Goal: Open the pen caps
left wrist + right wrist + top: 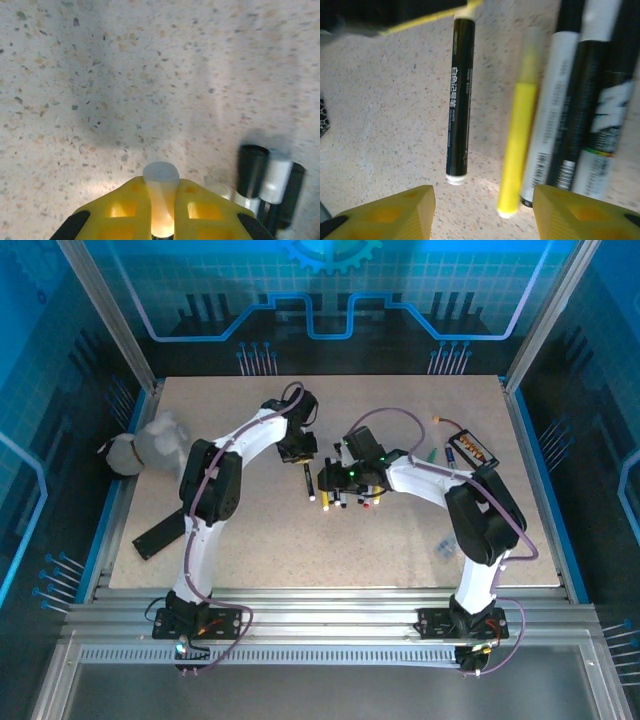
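Early stage, by my read: no cap seen off yet.

Grip: left gripper (161,187) clamped on white cap (160,174) at far end of black pen (459,100), mid-worktop (250,550). Pull not yet made.

Other arm: right gripper (482,210) about half open, empty, hovering over near ends of pens.

Count:
- one black pen, lying apart
- pen bundle (352,498) just right of it: yellow pen (516,145) plus three dark-and-white ones, blurred, maybe more
- one green pen (428,456) toward back right corner

Every cap left to do.
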### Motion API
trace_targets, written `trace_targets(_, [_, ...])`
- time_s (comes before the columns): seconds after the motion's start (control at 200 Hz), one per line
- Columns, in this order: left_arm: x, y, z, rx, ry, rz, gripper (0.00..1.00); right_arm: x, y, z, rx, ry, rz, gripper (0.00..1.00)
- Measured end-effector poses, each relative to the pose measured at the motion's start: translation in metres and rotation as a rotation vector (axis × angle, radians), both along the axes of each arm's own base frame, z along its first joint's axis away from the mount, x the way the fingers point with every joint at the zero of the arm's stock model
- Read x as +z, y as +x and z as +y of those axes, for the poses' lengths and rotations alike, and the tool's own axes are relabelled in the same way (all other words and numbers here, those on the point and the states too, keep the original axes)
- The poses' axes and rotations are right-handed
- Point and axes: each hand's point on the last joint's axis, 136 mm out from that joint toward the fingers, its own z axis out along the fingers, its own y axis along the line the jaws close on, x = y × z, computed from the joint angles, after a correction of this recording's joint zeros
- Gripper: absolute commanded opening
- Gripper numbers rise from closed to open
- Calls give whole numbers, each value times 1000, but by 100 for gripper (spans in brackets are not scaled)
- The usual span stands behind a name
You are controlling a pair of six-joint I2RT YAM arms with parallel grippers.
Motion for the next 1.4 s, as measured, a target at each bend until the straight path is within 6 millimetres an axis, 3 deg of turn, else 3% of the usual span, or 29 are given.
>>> trace_targets(0.16, [29,-1,-6,-10,-52,-43,0,0,5,17,17,46,7,55])
trace_targets(0.27, [39,-3,-9,-16,-76,-53,0,6,11,24,17,78,-3,55])
trace_targets(0.62, [37,-8,-14,-26,-113,-35,0,9,17,37,25,134,6,52])
trace_targets(0.751, [37,-8,-15,-29,-119,-34,0,8,18,40,25,139,11,38])
trace_targets(0.846, [38,-8,-15,-29,-120,-34,0,8,18,42,18,143,16,33])
trace_targets(1.176, [40,-8,-16,-30,-124,-36,0,4,18,44,21,150,30,31])
trace_targets(1.261, [41,-7,-17,-31,-129,-38,0,3,17,45,25,154,35,18])
trace_targets(1.331, [42,-8,-16,-30,-128,-37,0,-1,18,43,6,145,50,0])
trace_targets(1.401, [43,-8,-16,-31,-128,-38,2,-3,18,43,5,146,53,0])
